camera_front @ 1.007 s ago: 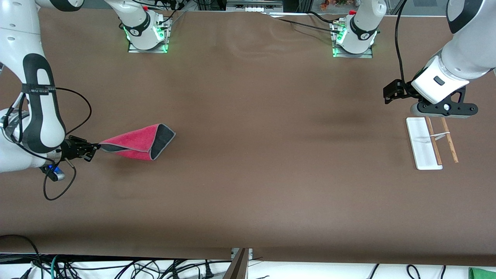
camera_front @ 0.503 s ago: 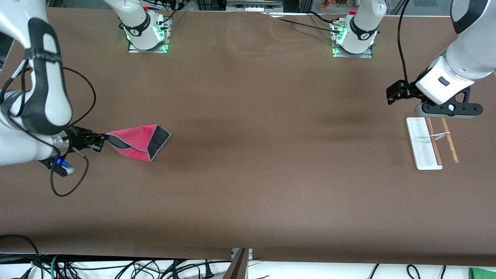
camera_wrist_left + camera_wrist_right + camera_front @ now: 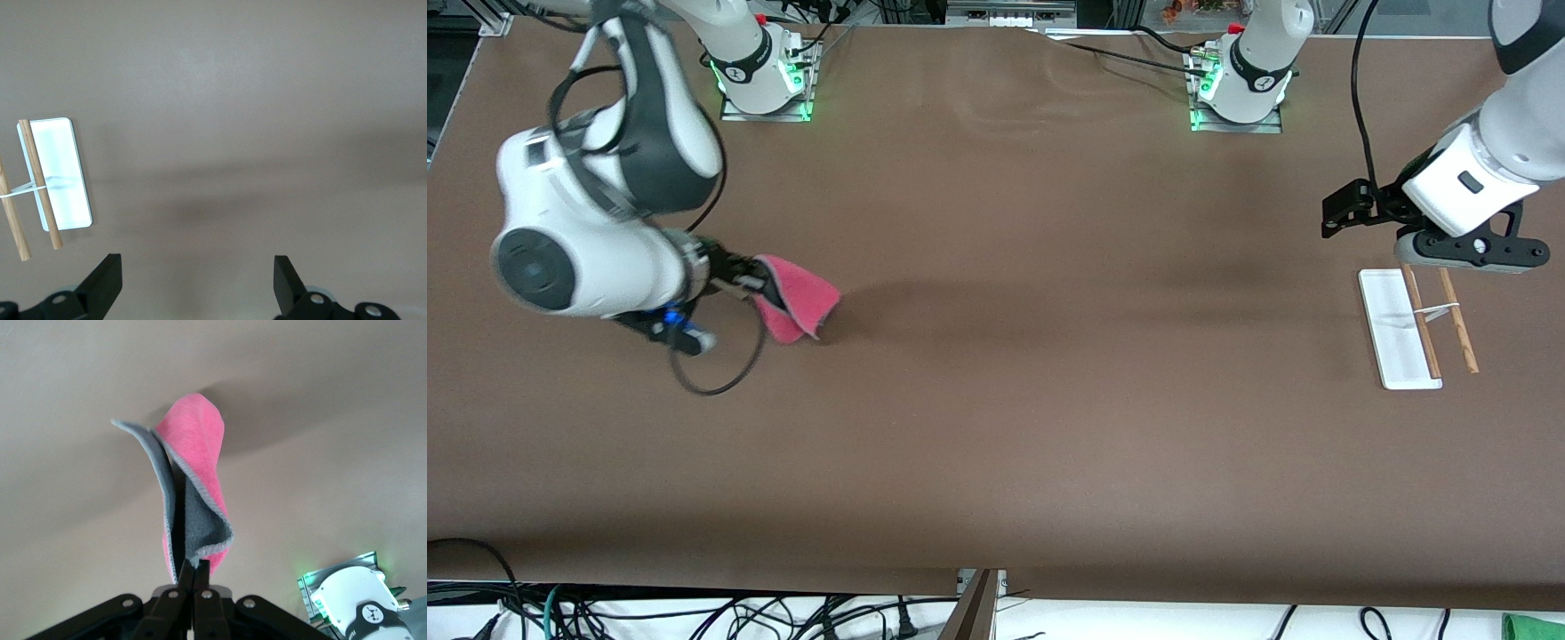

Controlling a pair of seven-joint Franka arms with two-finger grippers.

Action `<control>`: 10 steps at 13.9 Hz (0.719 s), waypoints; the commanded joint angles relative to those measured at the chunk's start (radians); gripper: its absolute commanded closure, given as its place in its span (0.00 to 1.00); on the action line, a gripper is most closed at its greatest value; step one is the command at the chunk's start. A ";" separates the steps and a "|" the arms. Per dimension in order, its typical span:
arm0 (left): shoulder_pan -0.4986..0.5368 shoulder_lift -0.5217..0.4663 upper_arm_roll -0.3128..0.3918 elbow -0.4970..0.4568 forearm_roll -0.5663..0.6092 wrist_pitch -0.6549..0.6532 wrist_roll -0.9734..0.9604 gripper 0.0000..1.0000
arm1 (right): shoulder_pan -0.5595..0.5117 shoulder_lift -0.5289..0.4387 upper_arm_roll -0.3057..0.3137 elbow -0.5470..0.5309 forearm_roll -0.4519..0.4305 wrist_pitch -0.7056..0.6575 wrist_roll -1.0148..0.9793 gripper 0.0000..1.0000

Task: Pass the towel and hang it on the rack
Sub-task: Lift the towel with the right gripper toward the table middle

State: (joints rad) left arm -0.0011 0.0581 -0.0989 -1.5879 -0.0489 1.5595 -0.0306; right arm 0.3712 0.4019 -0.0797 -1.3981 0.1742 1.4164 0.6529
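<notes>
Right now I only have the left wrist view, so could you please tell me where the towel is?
Observer: The towel is at the right arm's end of the table, held by the right tool.
Operator: Thank you. Is that grip firm?
Observer: The right wrist view shows the tool shut on the towel's edge, with the towel hanging folded, pink outside and grey inside.
Operator: Is the handover close to my left tool?
Observer: No. The right tool is over its own arm's end of the table, while the rack you can see sits at the left arm's end.
</notes>
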 commanded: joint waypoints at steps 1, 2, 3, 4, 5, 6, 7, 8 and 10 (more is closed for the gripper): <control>0.019 -0.009 -0.005 0.022 -0.022 -0.039 0.035 0.00 | 0.133 -0.002 -0.011 0.101 -0.019 -0.063 0.034 1.00; 0.019 -0.012 -0.005 0.029 -0.022 -0.051 0.035 0.00 | 0.178 -0.002 -0.011 0.129 -0.018 -0.063 0.059 1.00; 0.021 -0.011 -0.004 0.040 -0.022 -0.064 0.037 0.00 | 0.224 0.002 -0.011 0.151 -0.018 -0.062 0.077 1.00; 0.030 -0.012 -0.001 0.043 -0.022 -0.076 0.043 0.00 | 0.265 0.002 -0.012 0.168 -0.013 -0.057 0.085 1.00; 0.036 -0.009 -0.001 0.040 -0.025 -0.081 0.054 0.00 | 0.306 0.003 -0.012 0.186 -0.010 -0.053 0.088 1.00; 0.036 -0.004 -0.001 0.039 -0.025 -0.088 0.087 0.00 | 0.348 0.011 -0.011 0.214 -0.010 -0.051 0.090 1.00; 0.033 0.002 -0.002 0.039 -0.025 -0.102 0.137 0.00 | 0.391 0.020 -0.011 0.246 -0.012 -0.050 0.103 1.00; 0.032 0.003 -0.005 0.034 -0.037 -0.105 0.168 0.00 | 0.422 0.026 -0.011 0.272 -0.010 -0.045 0.125 1.00; 0.035 0.020 -0.005 0.034 -0.098 -0.122 0.208 0.00 | 0.469 0.026 -0.008 0.290 -0.007 0.005 0.128 1.00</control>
State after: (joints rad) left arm 0.0237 0.0591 -0.0984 -1.5669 -0.0908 1.4635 0.1133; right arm 0.8019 0.4035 -0.0787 -1.1690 0.1734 1.4014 0.7725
